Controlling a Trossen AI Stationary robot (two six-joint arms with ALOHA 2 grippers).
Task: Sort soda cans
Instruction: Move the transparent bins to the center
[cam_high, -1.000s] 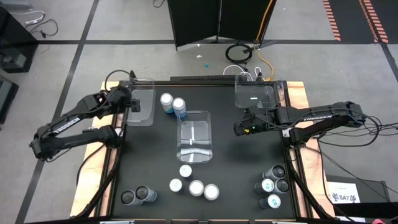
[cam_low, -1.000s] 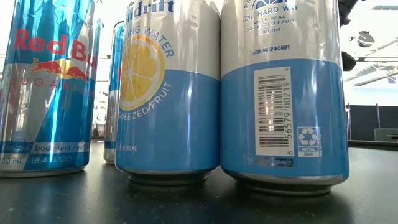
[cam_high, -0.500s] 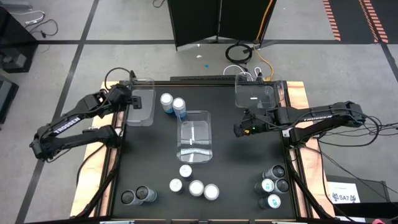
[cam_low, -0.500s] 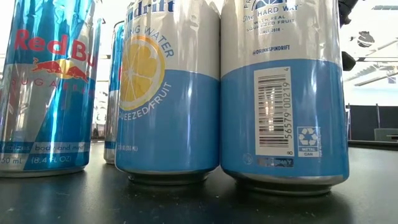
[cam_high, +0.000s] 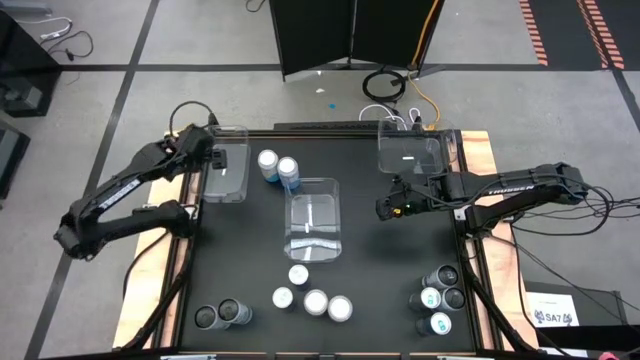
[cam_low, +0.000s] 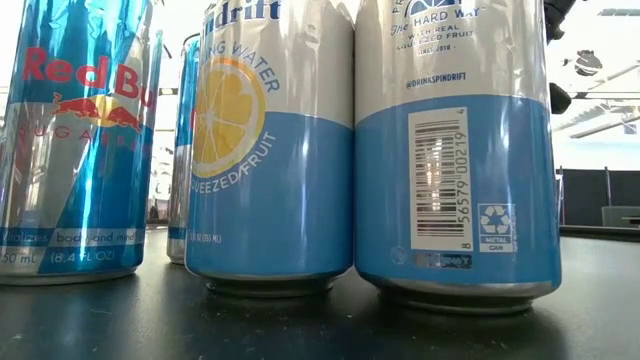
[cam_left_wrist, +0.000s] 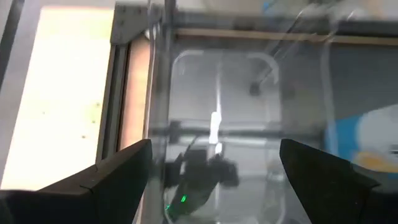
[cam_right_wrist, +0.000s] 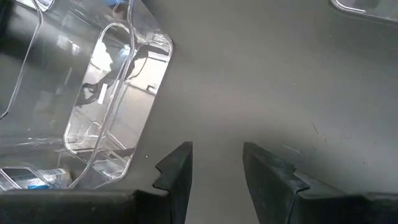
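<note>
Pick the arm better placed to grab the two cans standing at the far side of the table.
Left. Its gripper hovers open over the left bin, right beside the two cans. The right gripper sits across the middle bin, farther off.

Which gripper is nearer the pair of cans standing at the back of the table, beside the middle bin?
Left. The left gripper hovers over the left clear bin, just beside the two cans. The right gripper sits farther off, past the middle bin.
</note>
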